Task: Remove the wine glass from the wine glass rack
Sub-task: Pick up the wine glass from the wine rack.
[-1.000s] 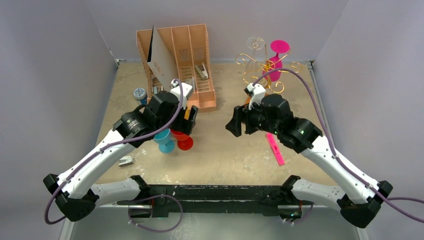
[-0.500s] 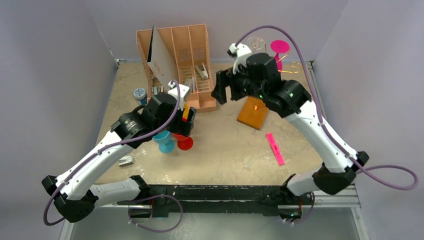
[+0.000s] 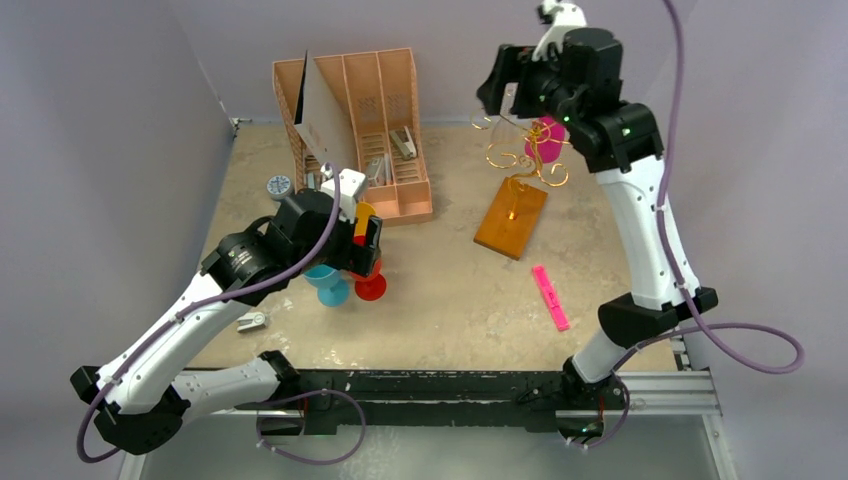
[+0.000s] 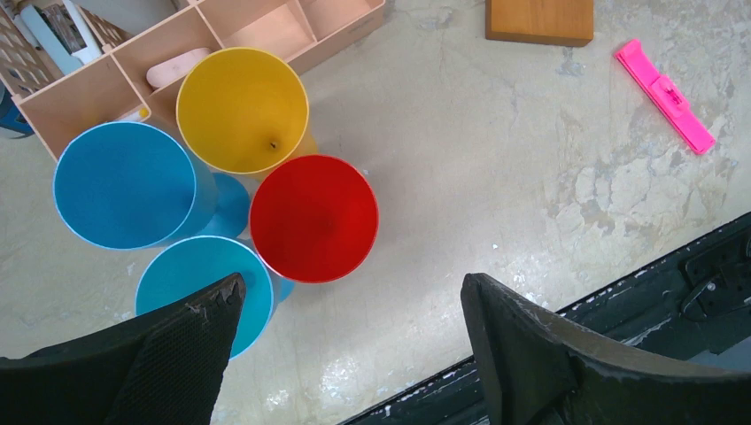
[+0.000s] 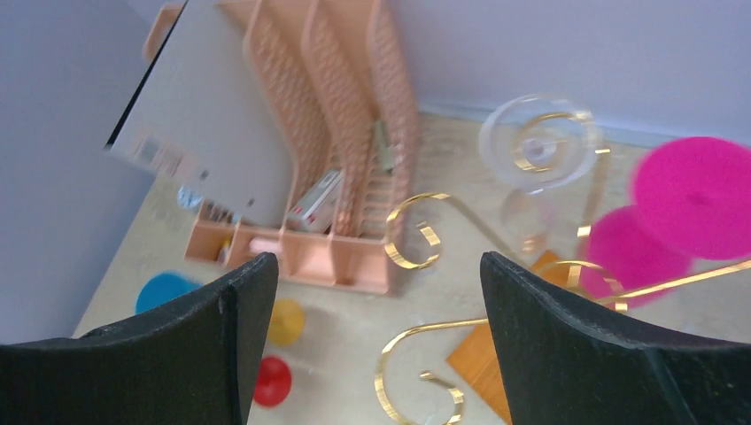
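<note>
**Approach to the rack.** Over the preceding second the right gripper [image 3: 500, 85] rose from low over the middle of the table [image 3: 450, 300] to a high position at the back, just right of centre, level with the top of the wine glass rack [image 3: 511, 216]. Its fingers stood wide apart and empty. The left gripper [image 4: 350, 301] barely shifted, hovering open and empty above four coloured cups [image 4: 313, 218].

A clear glass [image 5: 538, 142] and a pink glass [image 5: 695, 195] both hung foot-up on the gold wire arms, so the removal had not begun. The reach was judged to be under way, though which glass it aimed at could not be told.

No brand or writing was legible. A greyish label [image 5: 146, 152] on the white sheet in the file organiser [image 5: 354, 133] was too blurred to read.
</note>
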